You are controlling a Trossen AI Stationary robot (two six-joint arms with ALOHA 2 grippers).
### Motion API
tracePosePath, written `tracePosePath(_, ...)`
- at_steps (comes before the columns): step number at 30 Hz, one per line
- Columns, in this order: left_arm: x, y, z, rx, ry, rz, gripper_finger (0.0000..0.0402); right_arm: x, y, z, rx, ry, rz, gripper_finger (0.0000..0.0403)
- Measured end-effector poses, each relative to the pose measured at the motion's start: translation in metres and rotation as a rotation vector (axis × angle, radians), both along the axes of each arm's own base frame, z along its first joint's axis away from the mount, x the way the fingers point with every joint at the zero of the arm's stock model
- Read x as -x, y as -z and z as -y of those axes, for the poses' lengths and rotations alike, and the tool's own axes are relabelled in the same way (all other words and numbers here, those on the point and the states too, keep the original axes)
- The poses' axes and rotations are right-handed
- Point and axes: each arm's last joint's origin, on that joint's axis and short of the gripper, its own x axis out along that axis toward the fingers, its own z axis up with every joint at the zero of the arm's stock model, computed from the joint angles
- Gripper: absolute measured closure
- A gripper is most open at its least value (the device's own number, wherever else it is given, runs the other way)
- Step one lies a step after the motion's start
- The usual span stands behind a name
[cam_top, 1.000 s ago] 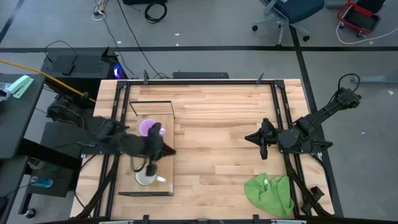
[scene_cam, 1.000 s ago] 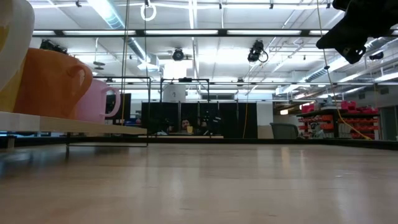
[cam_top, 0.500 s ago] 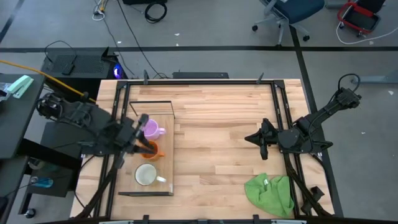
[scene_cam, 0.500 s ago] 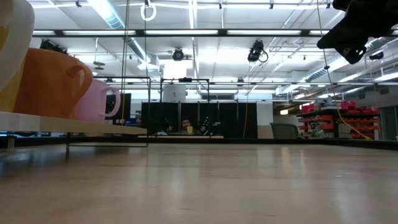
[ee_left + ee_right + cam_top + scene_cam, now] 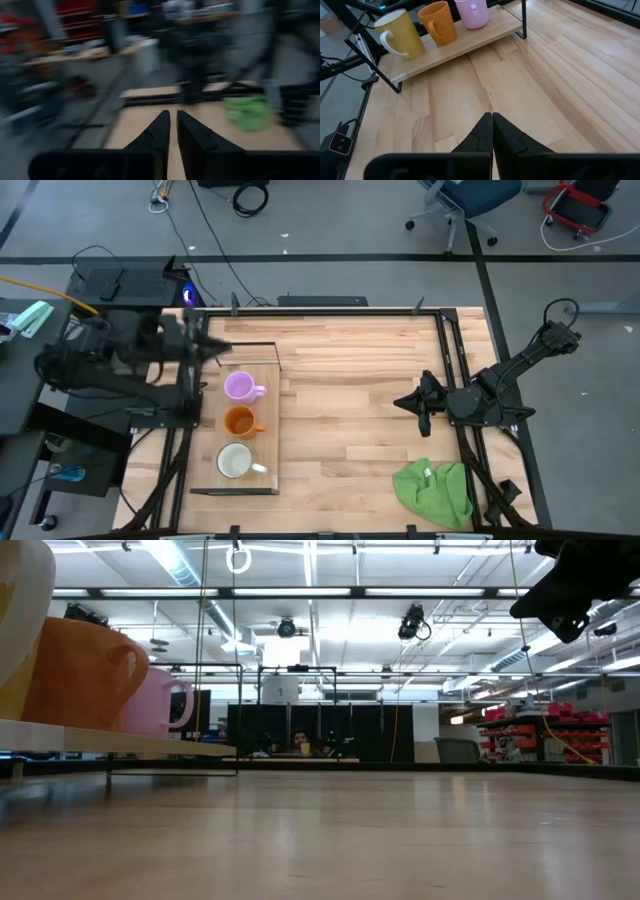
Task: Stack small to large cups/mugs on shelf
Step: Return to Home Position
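Note:
Three mugs stand upright on their bases in a row on the shelf (image 5: 262, 470) at the table's left: purple (image 5: 238, 387) farthest, orange (image 5: 238, 421) in the middle, yellow (image 5: 235, 461) nearest. The right wrist view shows the same row: yellow (image 5: 400, 32), orange (image 5: 437, 22), purple (image 5: 472, 12). My left gripper (image 5: 218, 350) hangs above the shelf's far end by the table's far left corner, pointing about level. Its fingers (image 5: 173, 125) are nearly together with nothing between them. My right gripper (image 5: 403, 402) hovers shut over the table's right half, pointing toward the shelf.
A crumpled green cloth (image 5: 435, 490) lies near the table's front right corner. Bare wood stretches between the shelf and my right arm. The shelf's thin black wire frame (image 5: 245, 345) stands up at its far end.
My left gripper has drawn back from over the orange mug toward the table's far left corner, rising and swinging round as it went. The orange mug, hidden under the arm before, now shows on the shelf. No mug has moved.

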Motion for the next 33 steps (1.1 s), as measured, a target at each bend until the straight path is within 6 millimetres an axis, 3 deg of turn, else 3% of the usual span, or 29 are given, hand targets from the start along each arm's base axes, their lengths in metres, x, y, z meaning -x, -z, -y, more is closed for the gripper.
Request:
tracePosePath(3, 0.020, 0.000, -0.010, -0.015, -0.166, 0.006, 0.0365, 0.000, 0.000, 0.000, 0.001, -0.001, 0.000, 0.0395)
tracePosePath(9, 0.050, -0.006, -0.017, -0.129, -0.321, 0.069, 0.0369, 0.000, 0.000, 0.000, 0.002, -0.001, 0.000, 0.0395)
tracePosePath(14, 0.072, -0.014, -0.023, -0.207, -0.586, 0.134, 0.0362, 0.000, 0.000, 0.000, 0.000, -0.001, 0.000, 0.0395)
tracePosePath(21, 0.087, -0.018, -0.026, -0.333, -0.825, 0.087, 0.0359, 0.000, 0.000, 0.000, -0.001, -0.001, 0.000, 0.0395)
tracePosePath(24, 0.087, -0.018, -0.026, -0.290, -0.831, 0.113, 0.0358, 0.000, 0.000, 0.000, -0.001, -0.001, 0.000, 0.0395)
tracePosePath(27, 0.085, -0.018, -0.026, -0.140, -0.785, 0.211, 0.0361, 0.000, 0.000, 0.000, -0.001, 0.000, 0.000, 0.0395)
tracePosePath(33, 0.079, -0.019, -0.017, 0.067, -0.403, 0.330, 0.0367, 0.000, 0.000, 0.000, -0.023, 0.010, 0.003, 0.0395)
